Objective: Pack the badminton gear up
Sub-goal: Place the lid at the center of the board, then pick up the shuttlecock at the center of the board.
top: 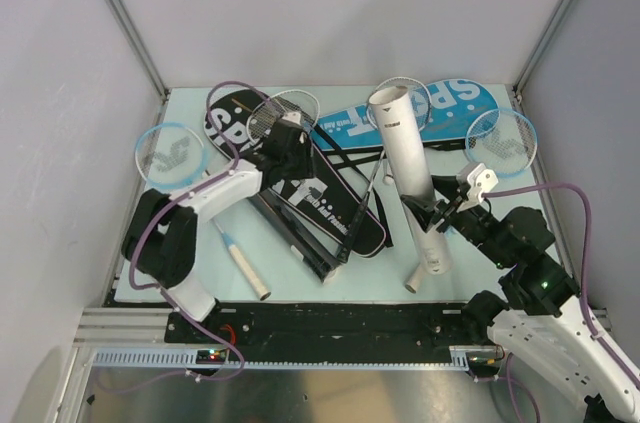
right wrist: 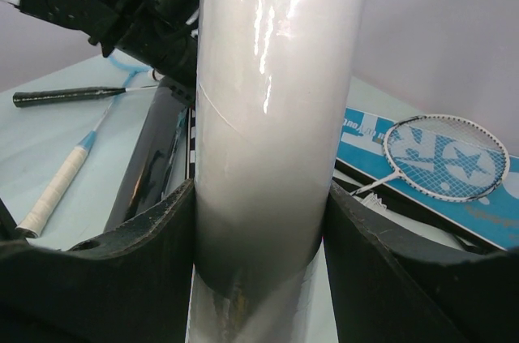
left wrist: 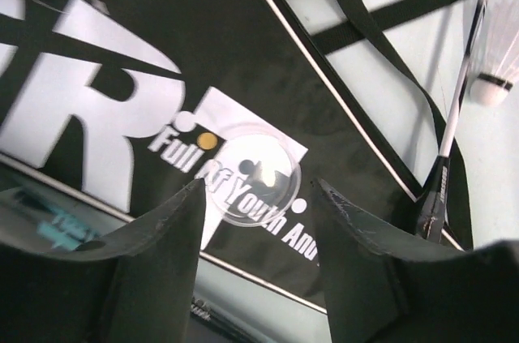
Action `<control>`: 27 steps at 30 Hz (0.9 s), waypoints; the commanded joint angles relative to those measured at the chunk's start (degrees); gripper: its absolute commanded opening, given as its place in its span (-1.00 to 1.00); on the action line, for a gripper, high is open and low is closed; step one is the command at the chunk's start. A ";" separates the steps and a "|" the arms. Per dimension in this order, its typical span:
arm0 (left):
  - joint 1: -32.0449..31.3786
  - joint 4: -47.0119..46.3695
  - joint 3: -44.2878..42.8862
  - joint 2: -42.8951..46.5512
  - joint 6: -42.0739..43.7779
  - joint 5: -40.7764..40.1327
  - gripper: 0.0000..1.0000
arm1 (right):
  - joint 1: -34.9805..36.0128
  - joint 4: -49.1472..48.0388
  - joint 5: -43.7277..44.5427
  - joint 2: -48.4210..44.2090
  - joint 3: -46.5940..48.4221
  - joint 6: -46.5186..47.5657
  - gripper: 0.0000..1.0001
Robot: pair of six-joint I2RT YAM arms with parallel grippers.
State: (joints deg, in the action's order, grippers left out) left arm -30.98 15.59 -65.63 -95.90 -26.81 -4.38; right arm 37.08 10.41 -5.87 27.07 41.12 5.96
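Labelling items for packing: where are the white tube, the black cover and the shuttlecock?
white tube (top: 408, 148), top external view, upper wall.
black cover (top: 325, 201), top external view, lettered lower half.
shuttlecock (left wrist: 498, 35), left wrist view, feather skirt.

On the desk (top: 370, 278), the left cover (top: 320, 208) lies beside the leaning tube (top: 408, 163), the rear cover (top: 450, 108) behind it. The left racket (top: 170, 155) and right racket (top: 503, 138) flank them.
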 commanded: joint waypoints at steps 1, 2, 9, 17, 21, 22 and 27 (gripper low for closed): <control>1.96 1.82 -2.04 7.83 2.01 -13.87 0.20 | -0.49 -3.67 -0.24 -1.24 1.50 0.07 -0.27; 3.11 2.91 -2.00 8.80 1.93 -16.34 0.18 | -0.55 -3.57 -0.35 -1.32 1.50 0.04 -0.27; 13.24 8.43 -2.48 12.95 2.94 -24.12 0.11 | -0.97 -3.65 -1.11 -2.18 1.50 -0.24 -0.27; 21.10 11.19 -7.23 2.80 7.11 -26.82 0.05 | -1.03 -6.44 -3.46 -1.86 1.50 -2.35 -0.27; 22.06 11.83 -11.31 -3.77 9.02 -26.35 0.06 | -1.04 -7.51 -4.46 -1.76 1.50 -3.26 -0.27; 22.21 12.05 -12.17 -5.31 9.26 -26.50 0.07 | -1.04 -7.51 -4.70 -1.63 1.50 -3.38 -0.27; 23.68 14.32 -15.77 -10.37 9.51 -27.97 0.04 | -1.01 -6.77 -5.19 -1.34 1.50 -3.22 -0.27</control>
State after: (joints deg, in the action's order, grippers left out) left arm -8.40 28.40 -77.23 -104.55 -18.90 -29.56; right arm 36.25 8.08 -9.98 25.71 41.12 3.42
